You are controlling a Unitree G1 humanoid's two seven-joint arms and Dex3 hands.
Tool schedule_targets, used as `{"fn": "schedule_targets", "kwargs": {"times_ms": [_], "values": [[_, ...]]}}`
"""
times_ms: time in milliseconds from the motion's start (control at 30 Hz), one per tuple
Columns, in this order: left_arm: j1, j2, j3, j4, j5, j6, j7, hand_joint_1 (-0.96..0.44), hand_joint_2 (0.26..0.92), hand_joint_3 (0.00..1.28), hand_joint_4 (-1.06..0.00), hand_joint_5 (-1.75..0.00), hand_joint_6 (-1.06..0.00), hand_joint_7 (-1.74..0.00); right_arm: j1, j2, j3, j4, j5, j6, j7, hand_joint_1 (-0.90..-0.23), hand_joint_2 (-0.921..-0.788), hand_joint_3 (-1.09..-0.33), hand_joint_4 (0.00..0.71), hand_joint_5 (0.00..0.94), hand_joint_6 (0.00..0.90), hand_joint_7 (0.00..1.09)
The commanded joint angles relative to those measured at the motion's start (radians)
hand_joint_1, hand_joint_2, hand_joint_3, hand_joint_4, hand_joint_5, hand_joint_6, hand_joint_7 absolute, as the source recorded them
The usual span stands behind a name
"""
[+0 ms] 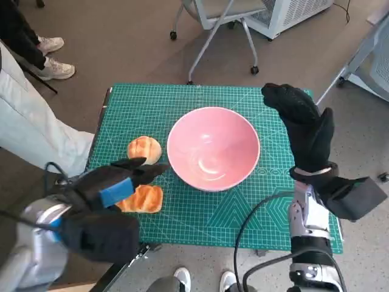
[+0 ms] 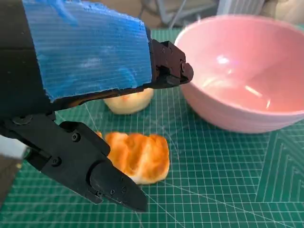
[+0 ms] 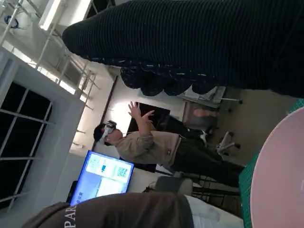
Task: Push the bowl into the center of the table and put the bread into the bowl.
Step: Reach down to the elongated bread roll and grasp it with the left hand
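In the head view, the pink bowl [image 1: 213, 148] sits near the middle of the green surface [image 1: 200, 225], empty. Two pieces of bread lie toward the surface's left edge: a round bun [image 1: 144, 149] just beside the bowl and a ridged loaf [image 1: 143, 199] nearer the front edge. The left robot hand [image 1: 112, 185] hovers over the loaf, fingers apart, holding nothing. The right robot hand [image 1: 304, 128] stands upright just beside the bowl, toward the right edge, fingers extended, empty. The left wrist view shows that hand's black fingers [image 2: 90, 168] spread above the loaf [image 2: 137, 156], not touching it, with the bun [image 2: 128, 101] and bowl [image 2: 242, 76] beyond. The right wrist view shows the gloved hand [image 3: 190, 42], the bowl's rim [image 3: 278, 180] and a person [image 3: 156, 149].
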Motion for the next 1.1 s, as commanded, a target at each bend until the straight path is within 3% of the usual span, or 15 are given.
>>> {"fn": "schedule_targets", "kwargs": {"times_ms": [33,500,967,1000,1067,1100], "values": [[-0.030,-0.029,-0.042,0.056,0.036,0.015,0.006,-0.25,0.681,0.01,-0.20,-0.02,-0.23,-0.02,0.022,-0.007,0.000,0.001,0.001,0.015,0.010,-0.700,-0.921,-0.780,0.175,0.001,0.053,0.53],[-0.072,-0.068,-0.133,0.167,0.141,0.058,-0.021,-0.19,0.703,0.01,-0.32,-0.03,-0.32,-0.04,0.037,-0.010,0.001,-0.024,-0.002,0.029,0.000,-0.698,-0.921,-0.788,0.176,0.001,0.051,0.54],[-0.080,-0.080,-0.155,0.241,0.190,0.054,-0.008,-0.06,0.715,0.01,-0.61,-0.13,-0.58,-0.14,0.039,-0.011,0.001,-0.029,-0.011,0.034,-0.008,-0.698,-0.921,-0.786,0.181,0.003,0.051,0.54],[-0.076,-0.081,-0.155,0.246,0.190,0.047,-0.001,-0.05,0.717,0.01,-0.64,-0.16,-0.59,-0.16,0.038,-0.011,0.000,-0.029,-0.011,0.034,-0.008,-0.698,-0.921,-0.786,0.181,0.003,0.051,0.54],[-0.071,-0.083,-0.154,0.253,0.190,0.039,0.008,0.00,0.728,0.01,-0.65,-0.52,-0.61,-0.37,0.038,-0.011,0.000,-0.029,-0.011,0.034,-0.008,-0.698,-0.921,-0.786,0.181,0.003,0.051,0.54],[-0.068,-0.084,-0.152,0.256,0.187,0.033,0.015,0.01,0.730,0.01,-0.65,-0.58,-0.59,-0.43,0.038,-0.012,0.000,-0.028,-0.011,0.034,-0.009,-0.698,-0.921,-0.786,0.181,0.003,0.051,0.54]]}}
